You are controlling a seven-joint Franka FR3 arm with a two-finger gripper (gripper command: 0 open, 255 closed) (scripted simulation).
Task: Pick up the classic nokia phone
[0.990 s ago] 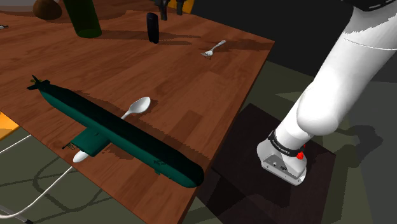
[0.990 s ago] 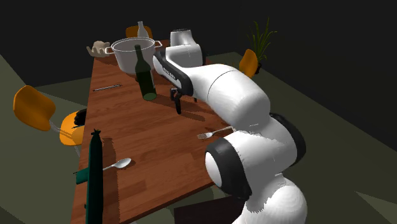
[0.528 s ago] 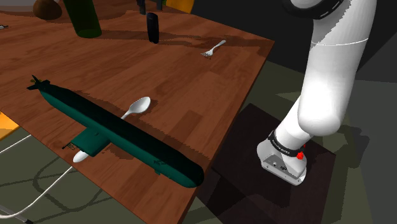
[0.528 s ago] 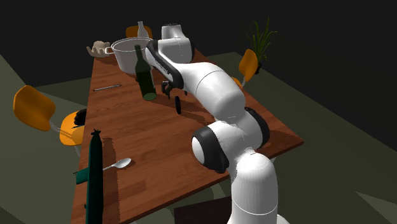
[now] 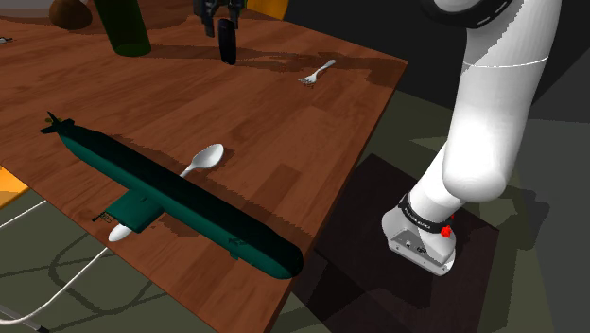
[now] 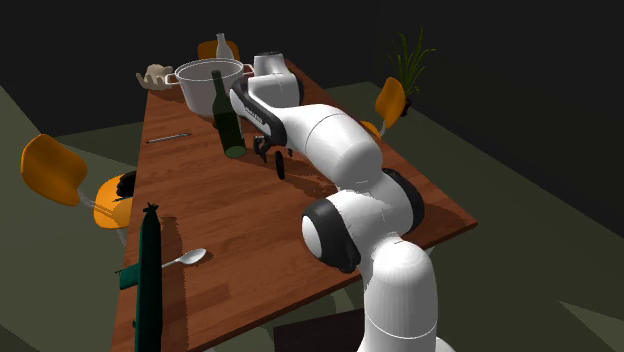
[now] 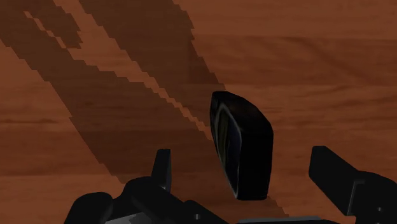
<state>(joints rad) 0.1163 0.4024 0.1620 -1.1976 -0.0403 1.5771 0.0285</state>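
Observation:
The phone [image 5: 227, 43] is a small black handset standing upright on the wooden table [image 5: 284, 142], near its far side. My black gripper [image 5: 222, 17] hangs just above it, open. In the second exterior view the gripper [image 6: 270, 151] sits over the phone [image 6: 280, 168], next to a green bottle. Seen from the wrist, the phone [image 7: 245, 143] stands between the two fingers with a gap on each side; the gripper [image 7: 243, 160] touches nothing.
A long dark green submarine model [image 5: 180, 199] lies along the table's near edge, with a white spoon [image 5: 203, 159] beside it. A fork [image 5: 317, 72] lies toward the shoulder view's right. A green bottle [image 6: 228, 120], a grey pot [image 6: 205, 80] and orange chairs [image 6: 50, 168] stand around.
The gripper has moved to the shoulder view's left and come down over the phone. Its fingers stayed open. The phone has not moved.

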